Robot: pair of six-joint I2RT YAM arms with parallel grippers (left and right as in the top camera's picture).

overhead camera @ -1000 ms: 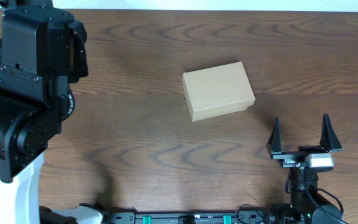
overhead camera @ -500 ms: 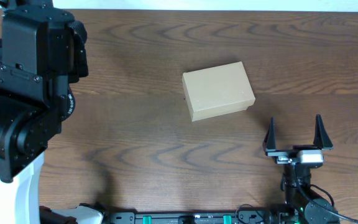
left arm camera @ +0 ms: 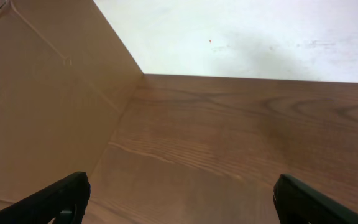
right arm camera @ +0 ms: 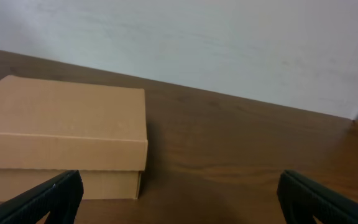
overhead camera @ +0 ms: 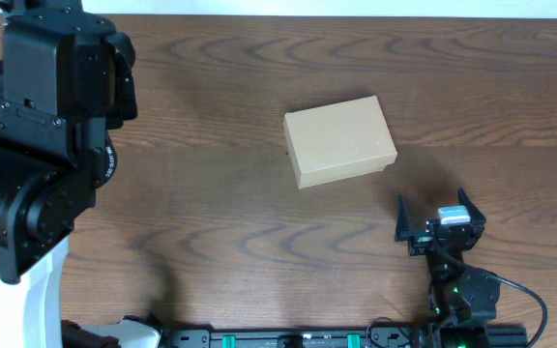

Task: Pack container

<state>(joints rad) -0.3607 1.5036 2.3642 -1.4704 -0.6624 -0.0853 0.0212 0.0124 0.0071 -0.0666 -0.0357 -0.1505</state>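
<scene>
The container (overhead camera: 339, 140) is a small tan cardboard box, lid shut, lying in the middle of the wooden table. It also shows in the right wrist view (right arm camera: 64, 143), ahead and to the left of the fingers. My right gripper (overhead camera: 438, 215) is open and empty, below and right of the box, apart from it; its fingertips show at the bottom corners of the right wrist view (right arm camera: 179, 199). My left gripper (left arm camera: 179, 199) is open and empty over bare table; in the overhead view only the left arm's black body (overhead camera: 46, 135) shows at the far left.
A tan upright panel (left arm camera: 48, 106) stands on the left side of the left wrist view, meeting a white wall (left arm camera: 260, 37) at the table's far edge. A white wall (right arm camera: 197, 43) also runs behind the table in the right wrist view.
My right gripper has moved left and toward the box, turning and tilting so its fingers look shorter from above. The box and the left arm have not moved.
</scene>
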